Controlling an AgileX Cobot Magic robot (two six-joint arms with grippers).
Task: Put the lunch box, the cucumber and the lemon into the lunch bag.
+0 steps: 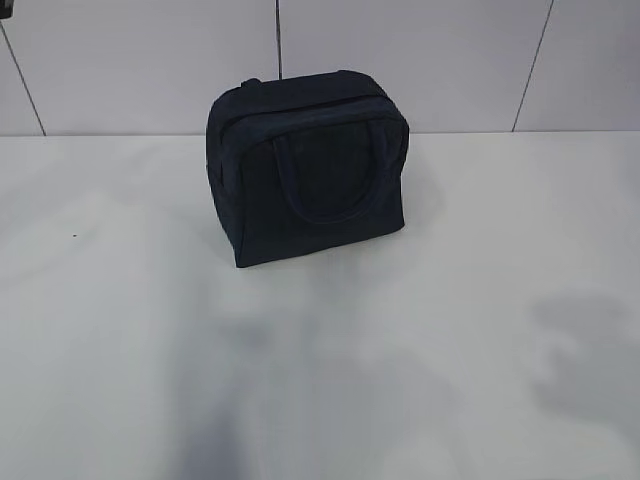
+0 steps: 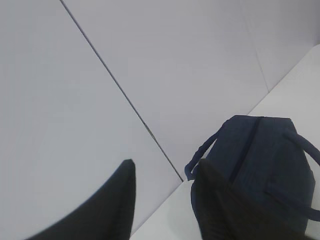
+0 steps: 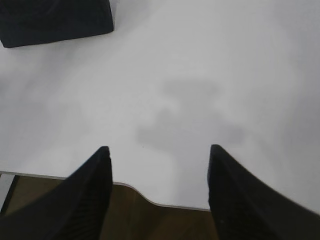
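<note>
Bare white table (image 1: 330, 380) fills your foreground; the lunch bag (image 1: 308, 165) stands upright behind it, looking closed. No lunch box, cucumber or lemon shows. Your left gripper (image 2: 165, 200) is nearer, bag just right of its fingers; the right gripper (image 3: 159, 195) hangs well back. Both spread, holding nothing.

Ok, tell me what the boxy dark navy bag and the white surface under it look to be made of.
Boxy dark navy lunch bag: looks like matte woven fabric, with soft sagging edges, stitched seams and limp loop handles. White table: smooth, hard, faintly glossy, probably laminate or painted board; it shows soft shadows, and a thin rounded edge in the right wrist view.
</note>
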